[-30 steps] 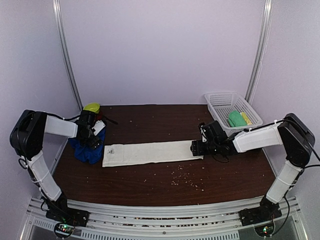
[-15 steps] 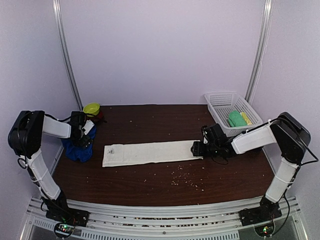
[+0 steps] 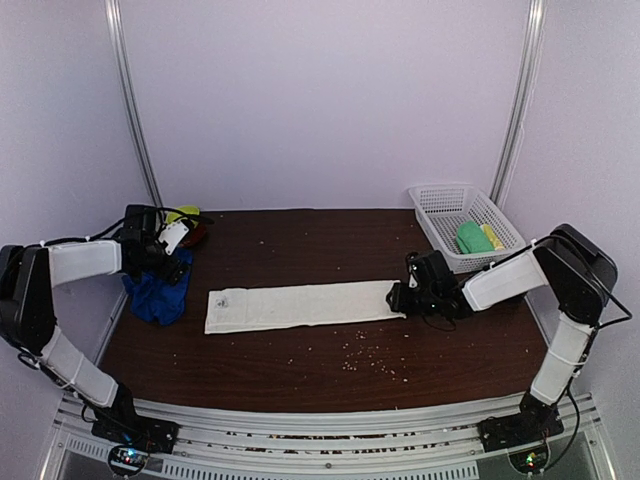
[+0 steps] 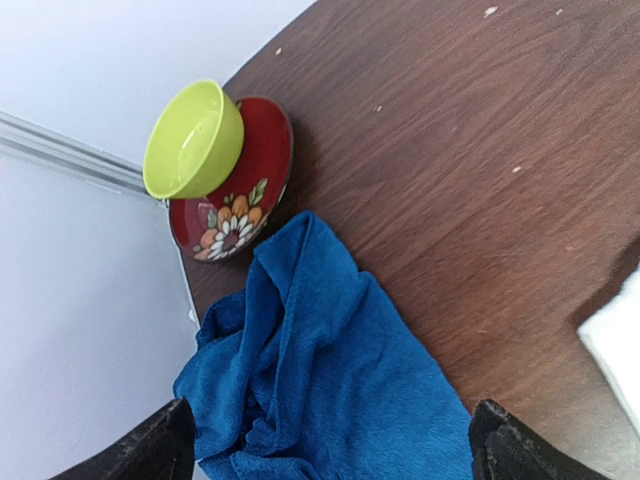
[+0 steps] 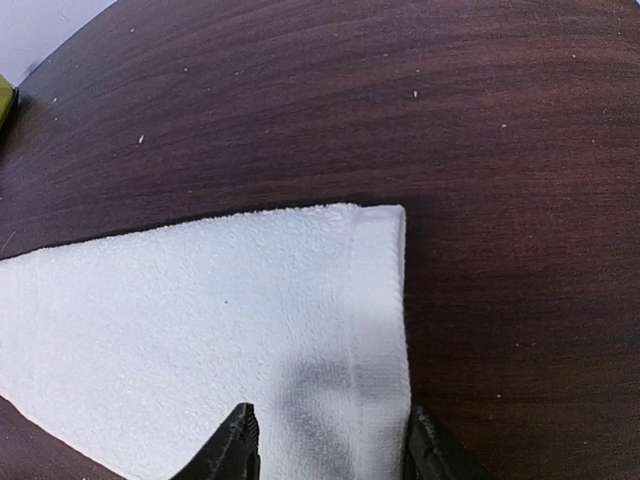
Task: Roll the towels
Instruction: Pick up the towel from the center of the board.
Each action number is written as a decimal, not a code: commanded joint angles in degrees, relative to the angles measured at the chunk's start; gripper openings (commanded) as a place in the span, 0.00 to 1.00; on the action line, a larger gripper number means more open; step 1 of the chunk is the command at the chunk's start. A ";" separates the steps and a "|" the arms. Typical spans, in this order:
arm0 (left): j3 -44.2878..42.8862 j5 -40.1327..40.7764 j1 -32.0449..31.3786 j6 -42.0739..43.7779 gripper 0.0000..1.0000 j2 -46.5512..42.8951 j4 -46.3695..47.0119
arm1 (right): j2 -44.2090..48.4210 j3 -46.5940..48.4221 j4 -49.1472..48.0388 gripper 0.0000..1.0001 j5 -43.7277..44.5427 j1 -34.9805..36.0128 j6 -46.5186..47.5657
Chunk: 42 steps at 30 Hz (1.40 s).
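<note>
Towels lie apart on the table (image 3: pixel 300 250). The white towel (image 3: pixel 300 305) is spread flat as a long strip across the middle, and the blue towel (image 3: pixel 158 295) sits crumpled at the far left, beside a green bowl (image 4: pixel 195 140). Both look soft, light and limp, so a roll would best start from a short hem, taken at its edge. On the right gripper (image 5: pixel 330 448) the jaws stand partly open astride the white towel's right hem, not pinching it. On the left gripper (image 4: pixel 330 455) the jaws hang wide open above the blue heap, holding nothing.
</note>
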<state>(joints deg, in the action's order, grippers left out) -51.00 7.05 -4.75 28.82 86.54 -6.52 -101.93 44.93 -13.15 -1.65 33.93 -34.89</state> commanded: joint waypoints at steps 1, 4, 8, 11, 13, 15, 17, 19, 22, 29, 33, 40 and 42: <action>1.41 -5.52 -0.35 -2.20 0.98 -4.31 -3.66 | -2.15 -1.80 -0.72 0.47 -1.02 -0.18 -1.53; 2.91 -6.30 -0.34 -2.45 0.98 -6.95 -4.24 | -2.23 -2.34 -0.76 0.38 0.86 -0.08 -1.60; 4.54 -6.94 -0.36 -3.26 0.98 -9.53 -4.55 | -3.12 -2.25 -0.21 0.22 3.03 0.10 -0.97; 5.68 -7.77 -0.41 -3.42 0.98 -11.11 -4.46 | -3.62 -2.03 0.36 0.10 4.41 0.08 -0.31; 6.12 -7.72 -0.32 -3.37 0.98 -11.53 -4.46 | -3.26 -2.08 0.57 0.00 5.66 0.06 -0.08; 6.55 -7.34 -0.36 -3.35 0.98 -11.82 -4.00 | -2.04 -2.06 1.51 0.00 7.30 0.12 0.60; 7.07 -7.06 -0.34 -3.21 0.98 -12.28 -3.42 | 0.12 -1.78 3.26 0.00 9.49 0.08 1.66; 7.63 -6.82 -0.29 -3.12 0.98 -12.66 -2.92 | 2.96 -1.20 5.48 0.00 12.11 0.08 2.77; 8.31 -6.76 -0.26 -3.08 0.98 -13.25 -2.55 | 7.65 -0.08 9.03 0.00 16.12 0.00 4.64; 8.90 -7.16 -0.34 -3.11 0.98 -13.30 -2.44 | 14.99 4.16 14.87 0.00 19.39 -1.30 8.73; 8.82 -7.50 -0.26 -3.27 0.98 -13.36 -2.44 | 14.00 8.35 17.23 0.00 15.31 -0.73 11.32; 9.16 -8.10 -0.30 -3.34 0.98 -12.79 -2.36 | 6.14 17.53 18.80 0.00 10.55 7.22 13.23; 9.25 -8.18 -0.28 -3.34 0.98 -12.48 -2.29 | 3.75 20.83 18.84 0.00 9.43 9.35 13.44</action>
<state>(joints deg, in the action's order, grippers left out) -42.61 -0.05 -4.93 26.20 74.39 -10.96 -94.35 60.86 3.90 11.14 39.55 -23.00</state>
